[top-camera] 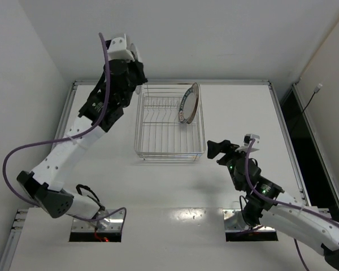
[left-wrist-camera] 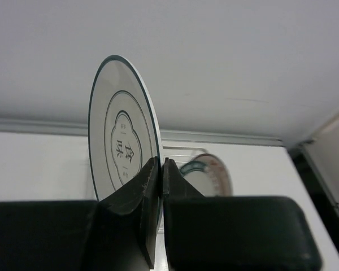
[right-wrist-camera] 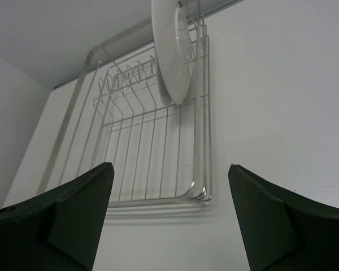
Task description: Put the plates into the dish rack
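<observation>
My left gripper [left-wrist-camera: 161, 164] is shut on the lower edge of a pale plate [left-wrist-camera: 118, 135] with thin teal rings and dark lettering at its centre. It holds the plate upright, on edge, in the air. In the top view the left gripper [top-camera: 137, 76] is raised over the back left corner of the silver wire dish rack [top-camera: 169, 153]; the held plate is hard to make out there. A second plate [top-camera: 189, 103], teal-rimmed, stands upright in the rack's back right; it also shows in the left wrist view [left-wrist-camera: 212, 169] and the right wrist view [right-wrist-camera: 172, 51]. My right gripper [top-camera: 217, 151] is open and empty, on the rack's right, near its front corner [right-wrist-camera: 200, 195].
The white table [top-camera: 243, 113] has a raised metal edge at the back and sides. White walls close in at the left and back. A dark gap runs along the right side [top-camera: 296, 130]. A third plate is in view, close beside the second in the rack.
</observation>
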`<control>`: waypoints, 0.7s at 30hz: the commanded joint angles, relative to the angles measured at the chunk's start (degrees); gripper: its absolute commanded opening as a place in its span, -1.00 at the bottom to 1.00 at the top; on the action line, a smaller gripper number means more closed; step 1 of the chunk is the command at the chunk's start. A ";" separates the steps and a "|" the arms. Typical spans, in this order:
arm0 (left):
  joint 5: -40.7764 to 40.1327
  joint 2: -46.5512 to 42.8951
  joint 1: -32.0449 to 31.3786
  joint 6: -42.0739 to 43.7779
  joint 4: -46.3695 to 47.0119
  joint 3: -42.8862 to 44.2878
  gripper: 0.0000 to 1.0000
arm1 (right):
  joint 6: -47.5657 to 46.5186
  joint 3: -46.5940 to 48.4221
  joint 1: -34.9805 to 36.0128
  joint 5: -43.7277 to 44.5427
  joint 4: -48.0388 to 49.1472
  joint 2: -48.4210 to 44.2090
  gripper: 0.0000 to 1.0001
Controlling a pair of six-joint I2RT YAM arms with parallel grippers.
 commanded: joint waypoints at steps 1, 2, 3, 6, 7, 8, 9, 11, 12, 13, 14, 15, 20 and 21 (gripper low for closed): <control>18.45 6.02 0.06 -2.91 9.12 1.28 -1.00 | 2.51 -2.67 -0.93 -1.17 2.22 -2.48 0.60; 20.39 7.34 0.06 -3.96 13.31 1.28 -1.00 | 2.51 -3.37 -0.94 -1.17 2.22 -3.00 0.60; 23.28 7.35 0.06 -6.93 17.96 -0.90 -1.00 | 2.51 -3.38 -1.46 -1.17 2.22 -3.53 0.60; 28.12 10.24 0.58 -12.82 24.67 -4.68 -1.00 | 2.51 -3.90 -1.46 -1.78 2.22 -3.54 0.60; 29.19 11.30 1.28 -14.33 26.25 -4.70 -1.00 | 2.51 -4.51 -1.99 -1.78 2.75 -3.02 0.60; 30.07 12.53 1.29 -15.82 28.44 -5.22 -1.00 | 2.51 -4.52 -1.99 -2.57 2.75 -3.01 0.60; 31.04 15.06 2.07 -18.45 29.25 -5.23 -1.00 | 2.51 -4.52 -1.99 -2.57 3.45 -2.31 0.60; 33.15 17.01 2.08 -19.61 32.66 -5.75 -1.00 | 2.51 -4.52 -2.52 -3.28 3.45 -1.78 0.60; 33.16 17.89 2.08 -20.66 33.56 -6.45 -1.00 | 2.51 -4.52 -2.52 -3.28 3.45 -1.78 0.60; 33.16 19.73 2.08 -21.20 34.09 -6.46 -1.00 | 2.51 -4.52 -3.04 -3.80 3.45 -1.78 0.60; 33.16 20.53 2.08 -21.20 34.09 -6.46 -1.00 | 2.51 -4.52 -3.05 -3.80 3.45 -1.78 0.60; 33.16 21.23 2.08 -21.20 34.09 -6.46 -1.00 | 2.51 -5.13 -3.05 -3.80 3.45 -1.78 0.62; 31.40 23.52 2.08 -21.20 35.59 -7.60 -1.00 | 1.98 -5.66 -4.80 -4.95 3.98 -2.39 0.62; 31.40 25.00 2.08 -21.20 35.59 -7.60 -1.00 | 1.98 -5.66 -4.80 -5.47 3.98 -2.39 0.62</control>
